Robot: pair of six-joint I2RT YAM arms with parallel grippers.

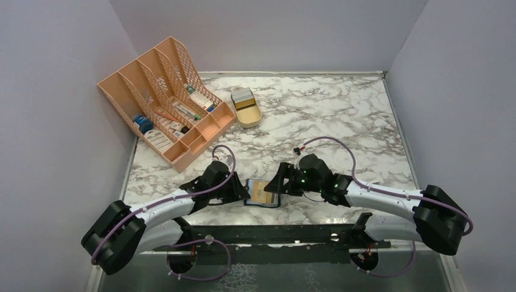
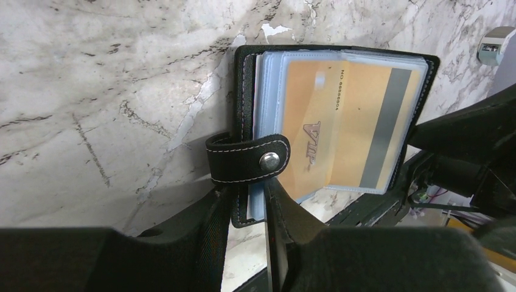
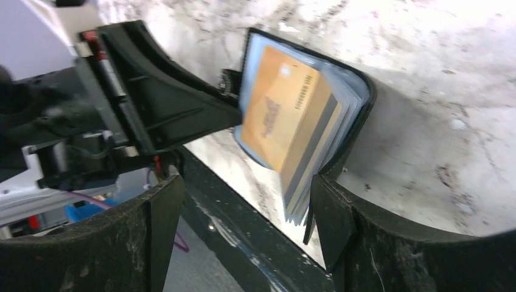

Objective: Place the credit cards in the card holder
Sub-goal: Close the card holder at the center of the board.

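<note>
The card holder (image 1: 271, 201) lies open near the table's front edge, between my two grippers. It is black with a snap strap (image 2: 246, 159) and blue-grey sleeves. A gold-yellow credit card (image 2: 341, 121) sits inside a clear sleeve, its grey stripe showing. My left gripper (image 2: 249, 201) is shut on the holder's left cover edge, just below the strap. My right gripper (image 3: 243, 222) stands open at the holder's right side, with one finger (image 3: 331, 219) beside the cover (image 3: 365, 97) and sleeve edges. The gold card (image 3: 286, 109) also faces the right wrist view.
A peach mesh file organiser (image 1: 167, 100) with labelled boxes stands at the back left. Beside it is a tan oval tin (image 1: 248, 114) with a pale grey stack (image 1: 241, 96) in its far end. The black base rail (image 1: 268, 234) runs along the near edge.
</note>
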